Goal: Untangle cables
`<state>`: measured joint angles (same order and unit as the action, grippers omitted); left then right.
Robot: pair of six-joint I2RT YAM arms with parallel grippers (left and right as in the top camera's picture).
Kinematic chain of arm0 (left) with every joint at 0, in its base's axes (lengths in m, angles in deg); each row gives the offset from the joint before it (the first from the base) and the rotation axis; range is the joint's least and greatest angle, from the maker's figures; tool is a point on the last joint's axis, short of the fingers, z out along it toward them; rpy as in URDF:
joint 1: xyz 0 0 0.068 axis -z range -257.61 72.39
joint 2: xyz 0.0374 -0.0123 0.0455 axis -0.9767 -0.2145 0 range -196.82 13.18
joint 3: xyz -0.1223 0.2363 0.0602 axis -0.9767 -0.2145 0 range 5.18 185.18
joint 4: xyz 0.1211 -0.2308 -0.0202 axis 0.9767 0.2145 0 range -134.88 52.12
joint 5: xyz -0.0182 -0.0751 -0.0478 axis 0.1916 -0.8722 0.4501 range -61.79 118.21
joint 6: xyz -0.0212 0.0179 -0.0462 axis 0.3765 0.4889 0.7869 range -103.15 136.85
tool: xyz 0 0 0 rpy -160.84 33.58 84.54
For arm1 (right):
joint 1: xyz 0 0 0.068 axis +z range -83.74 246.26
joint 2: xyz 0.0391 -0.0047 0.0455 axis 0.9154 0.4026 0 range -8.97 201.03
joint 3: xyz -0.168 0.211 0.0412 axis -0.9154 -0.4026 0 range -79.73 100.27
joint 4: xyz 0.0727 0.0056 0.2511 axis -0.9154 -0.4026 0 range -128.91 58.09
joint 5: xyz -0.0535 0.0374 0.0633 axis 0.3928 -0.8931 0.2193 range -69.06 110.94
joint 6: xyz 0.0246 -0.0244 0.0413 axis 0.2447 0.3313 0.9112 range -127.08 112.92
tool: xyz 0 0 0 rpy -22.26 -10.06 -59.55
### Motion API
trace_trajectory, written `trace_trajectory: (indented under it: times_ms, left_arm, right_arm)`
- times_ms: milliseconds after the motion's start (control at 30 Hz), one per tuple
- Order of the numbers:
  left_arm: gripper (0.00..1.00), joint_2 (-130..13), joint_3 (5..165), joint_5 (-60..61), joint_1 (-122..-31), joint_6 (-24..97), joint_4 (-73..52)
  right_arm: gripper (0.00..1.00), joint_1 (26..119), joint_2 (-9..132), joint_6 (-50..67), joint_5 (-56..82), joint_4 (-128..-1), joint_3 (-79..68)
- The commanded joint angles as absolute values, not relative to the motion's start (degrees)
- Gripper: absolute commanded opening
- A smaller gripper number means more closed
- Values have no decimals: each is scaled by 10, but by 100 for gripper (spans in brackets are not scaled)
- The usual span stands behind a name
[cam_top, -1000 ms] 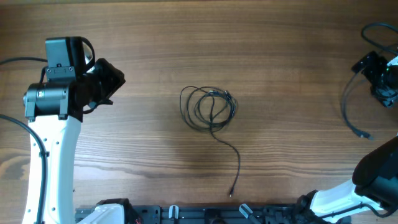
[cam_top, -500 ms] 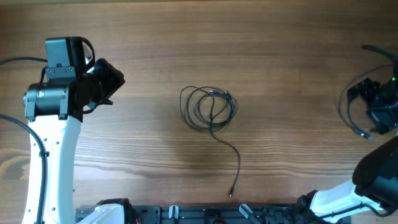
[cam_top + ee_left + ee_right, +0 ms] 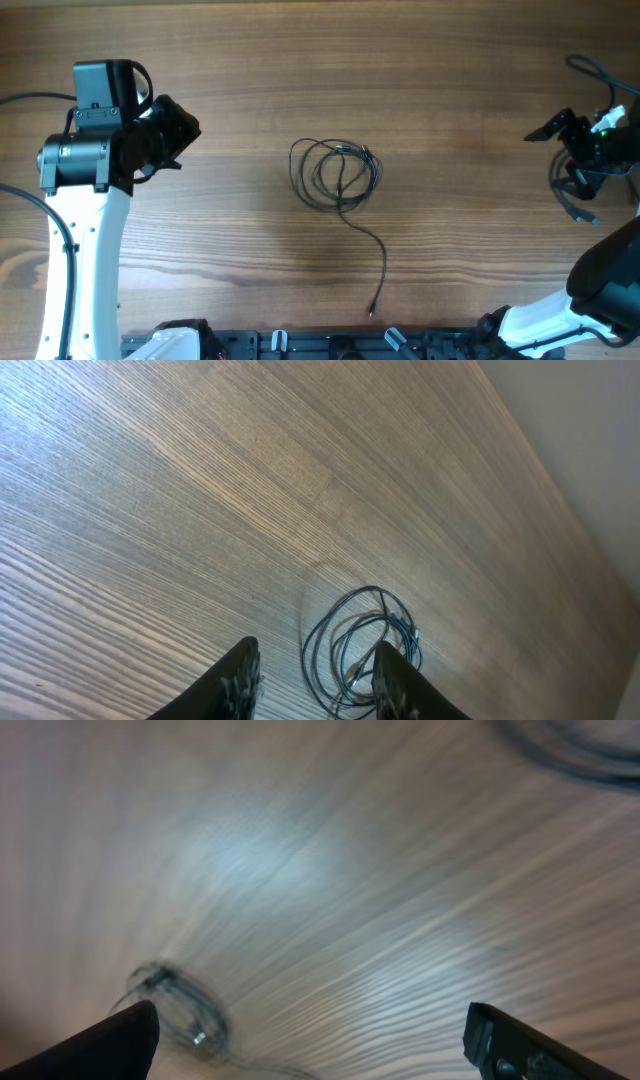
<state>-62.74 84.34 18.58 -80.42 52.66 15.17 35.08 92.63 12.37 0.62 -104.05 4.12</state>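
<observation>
The cables [image 3: 335, 175] lie as a tangled coil of thin black cords at the table's middle. One tail runs down to a small plug [image 3: 372, 310] near the front edge. My left gripper [image 3: 178, 130] is open and empty, hovering far left of the coil. In the left wrist view the coil [image 3: 365, 650] lies just beyond the right fingertip of that gripper [image 3: 315, 685]. My right gripper [image 3: 568, 140] is at the far right edge, open wide and empty. Its wrist view is blurred, with the gripper [image 3: 320, 1050] at the bottom and the coil [image 3: 175, 1005] far off at lower left.
A separate thin black cord [image 3: 565, 195] with a plug end curves on the table under the right arm. The left arm's white link [image 3: 85, 260] stands along the left side. A black rail [image 3: 330, 345] runs along the front edge.
The right gripper has swung left and turned toward the table's middle, and the cord under it has stayed in place. The left arm and the central coil have not moved.
</observation>
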Motion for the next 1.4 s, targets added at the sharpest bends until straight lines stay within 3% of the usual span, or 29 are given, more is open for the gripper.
trace_trajectory:
  times_ms: [0,167,333,500,733,933,1100,1367]
  left_arm:
    - [39,-626,850,193,-807,516,153]
    - [40,-626,850,193,-807,516,156]
    - [43,-626,849,193,-797,497,170]
    - [62,-626,805,221,-758,423,180]
    - [71,-626,692,240,-743,427,153]
    - [71,-627,607,115,-733,389,-19]
    - [67,-663,559,115,-683,365,-178]
    - [64,-817,559,117,-615,350,-289]
  right_arm:
    - [100,351,933,176,164,-1040,39]
    - [100,353,933,195,202,-1028,39]
    - [100,397,933,65,44,-997,39]
    - [100,522,933,-8,39,-990,39]
    - [100,719,933,-16,68,-970,39]
    - [100,805,933,100,115,-953,39]
    - [100,818,933,111,114,-960,39]
    - [100,818,933,112,115,-961,39]
